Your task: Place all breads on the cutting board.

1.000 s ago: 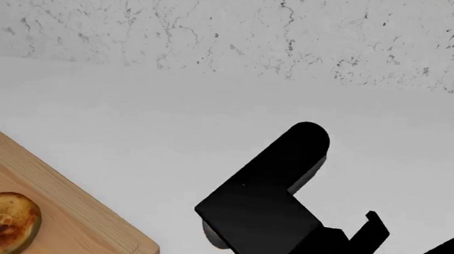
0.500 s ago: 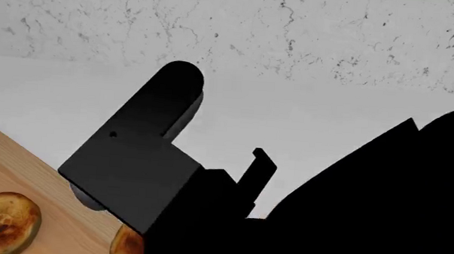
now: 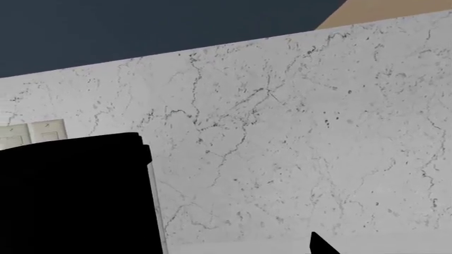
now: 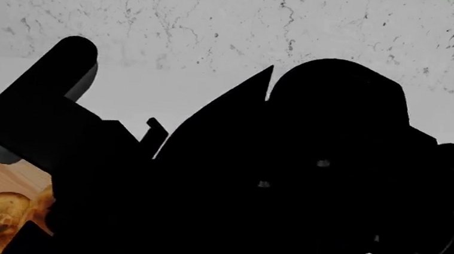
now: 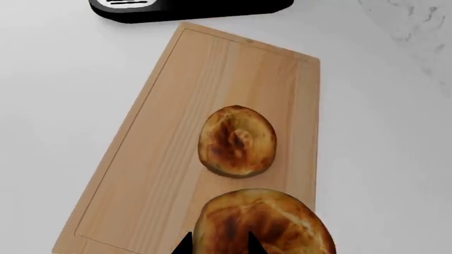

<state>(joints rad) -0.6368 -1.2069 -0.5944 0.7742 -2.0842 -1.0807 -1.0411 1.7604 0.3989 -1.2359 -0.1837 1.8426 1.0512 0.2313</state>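
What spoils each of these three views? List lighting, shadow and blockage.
Head view: the right arm renders as a flat black silhouette without shading, hiding most of the cutting board. Left wrist view: evenly lit marble wall, a black block covering one corner. Right wrist view: sharp, soft light, no glare; the nearer bread is cropped at the edge.

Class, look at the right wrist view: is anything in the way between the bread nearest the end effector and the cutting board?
Nothing visible. That bread is already over the cutting board, beside another bread; bare wood surrounds them.
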